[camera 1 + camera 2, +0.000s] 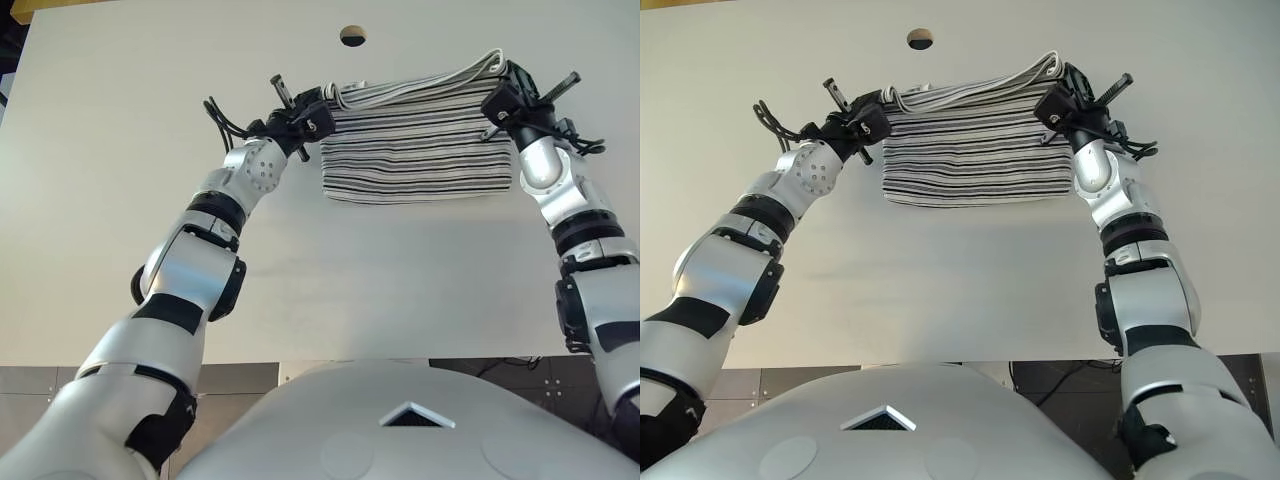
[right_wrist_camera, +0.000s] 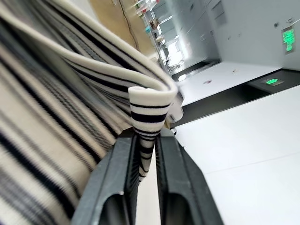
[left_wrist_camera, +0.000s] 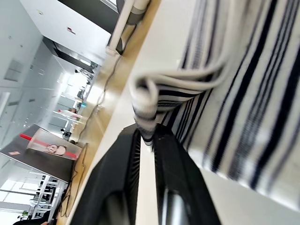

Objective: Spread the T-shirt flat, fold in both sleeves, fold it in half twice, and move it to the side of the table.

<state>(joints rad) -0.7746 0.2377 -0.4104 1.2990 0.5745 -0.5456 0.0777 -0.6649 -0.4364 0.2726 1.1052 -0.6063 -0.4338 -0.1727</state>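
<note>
Striped T-shirt (image 1: 415, 150), folded into a rectangular stack of layers, lies on the white tabletop (image 1: 150, 260) toward its far side, just short of a round hole (image 1: 352, 36) in the surface. The left claw (image 1: 322, 108) is clamped on the shirt's far left corner and the right claw (image 1: 503, 92) on its far right corner, with both arms stretched forward. In the wrist views, each claw's 2 black fingers (image 3: 117, 178) (image 2: 112, 187) pinch a rolled fold of striped cloth, nearly closed with only fabric between.

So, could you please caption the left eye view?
Left tool and right tool each grip a far corner of the folded T-shirt.
</note>
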